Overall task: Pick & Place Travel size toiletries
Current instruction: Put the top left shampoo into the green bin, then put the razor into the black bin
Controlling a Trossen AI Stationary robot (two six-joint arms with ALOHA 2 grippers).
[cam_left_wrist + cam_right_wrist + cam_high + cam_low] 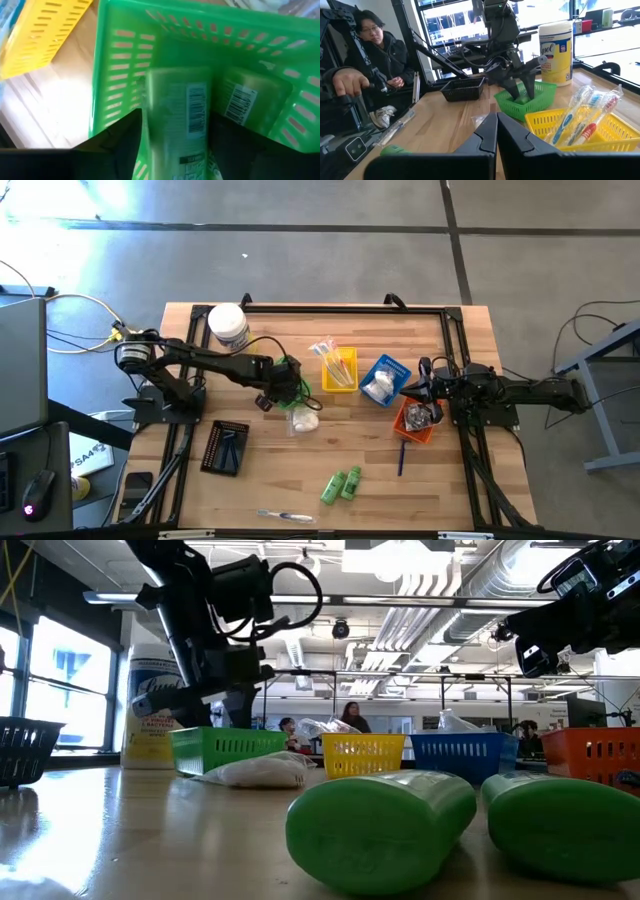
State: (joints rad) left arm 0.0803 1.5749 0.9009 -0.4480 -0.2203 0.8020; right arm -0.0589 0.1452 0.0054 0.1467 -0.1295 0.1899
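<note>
My left gripper (288,383) hangs over the green tray (304,389), pointing steeply down, its fingers spread. A green tube (175,115) stands lengthwise between the fingers, partly inside the tray (120,60). A second green tube (245,100) lies on the tray floor beside it. Two more green tubes (340,483) lie on the table near the front, a white packet (303,420) lies next to the green tray, and a wrapped toothbrush (285,516) lies at the front edge. My right gripper (496,120) is shut and waits level at the table's right side, by the orange tray (415,423). My left gripper has one finger (125,135) on each long side of the green tube, coming from above and slanting down along it. The tube fills the gap between them; I cannot tell whether the fingers touch it. The tube's far end reaches down into the green tray.
In a row to the right of the green tray stand the yellow tray (339,370) with wrapped toothbrushes, the blue tray (385,380) and the orange tray. A black tray (225,447) stands front left and a large white jar (228,327) at the back left. A person (370,50) sits beyond the table.
</note>
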